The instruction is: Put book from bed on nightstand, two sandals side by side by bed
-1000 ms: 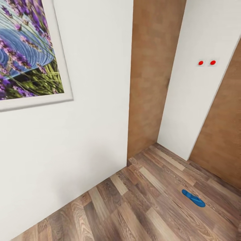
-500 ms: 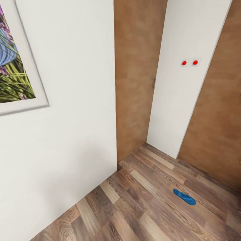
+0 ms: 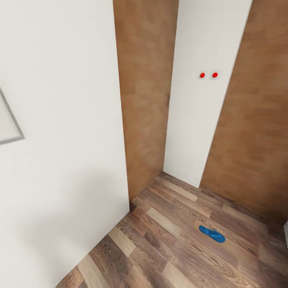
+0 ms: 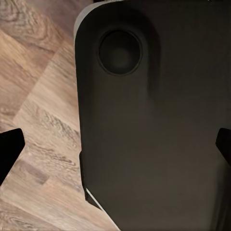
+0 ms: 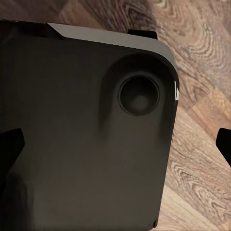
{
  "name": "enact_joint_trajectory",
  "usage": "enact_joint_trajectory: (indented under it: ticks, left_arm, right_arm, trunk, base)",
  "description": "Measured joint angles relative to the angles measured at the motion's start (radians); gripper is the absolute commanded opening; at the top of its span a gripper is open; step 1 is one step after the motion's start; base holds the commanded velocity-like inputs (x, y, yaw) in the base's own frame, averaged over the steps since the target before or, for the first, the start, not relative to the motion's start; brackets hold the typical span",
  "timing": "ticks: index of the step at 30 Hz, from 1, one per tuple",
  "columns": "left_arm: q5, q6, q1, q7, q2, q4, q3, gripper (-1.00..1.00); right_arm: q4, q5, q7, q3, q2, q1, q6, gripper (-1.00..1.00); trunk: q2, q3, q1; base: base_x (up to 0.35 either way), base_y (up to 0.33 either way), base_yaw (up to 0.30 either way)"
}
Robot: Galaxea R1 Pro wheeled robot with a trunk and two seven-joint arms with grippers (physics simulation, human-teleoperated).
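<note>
sandal: one bright blue flat flip-flop sandal (image 3: 212,234) is lying alone on the brown wood-plank floor (image 3: 168,248), toward the right of the head view, lying at a slant across the planks.
floor: the planks are running from the upper left down toward the lower right; the sandal is sitting well apart from the walls, nearer the brown panels than the big white wall.
walls: a wide white wall (image 3: 60,120) is taking up the left of the head view, with the pale grey corner of a picture frame (image 3: 10,128) showing at its left edge.
panels: a tall brown wood-look panel (image 3: 146,96) is standing beside that wall, then a narrow white wall section (image 3: 200,120), then another brown panel (image 3: 252,120).
switches: two small red round buttons (image 3: 208,75) are sitting side by side on the narrow white section, high above the sandal.
left hand: the left hand (image 4: 115,149) is showing two dark fingertips (image 4: 9,147) at opposite edges of the left wrist view, set wide apart and gripping nothing, over a large black rounded robot body part (image 4: 154,125) and floor planks.
right hand: the right hand (image 5: 115,149) is likewise spread wide with its dark fingertips (image 5: 9,144) at the picture's edges, empty, over a black rounded robot body part (image 5: 82,130) and wood floor.
</note>
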Motion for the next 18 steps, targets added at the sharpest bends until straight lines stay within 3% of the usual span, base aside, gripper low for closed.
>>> enact_joint_trajectory:
  ticks: [7,18]
  left_arm:
    - [0.0,-0.002,0.0,0.0,0.0,0.0,0.0,1.0]
    - [0.0,-0.002,0.0,0.0,0.0,0.0,0.0,1.0]
  right_arm:
    - [0.0,0.0,0.0,0.0,0.0,0.0,0.0,1.0]
    - [0.0,0.0,0.0,0.0,0.0,0.0,0.0,1.0]
  trunk:
    - [0.0,0.0,0.0]
    - [0.0,0.0,0.0]
  base:
    - [0.23,0.146,-0.201]
    - [0.23,0.131,-0.04]
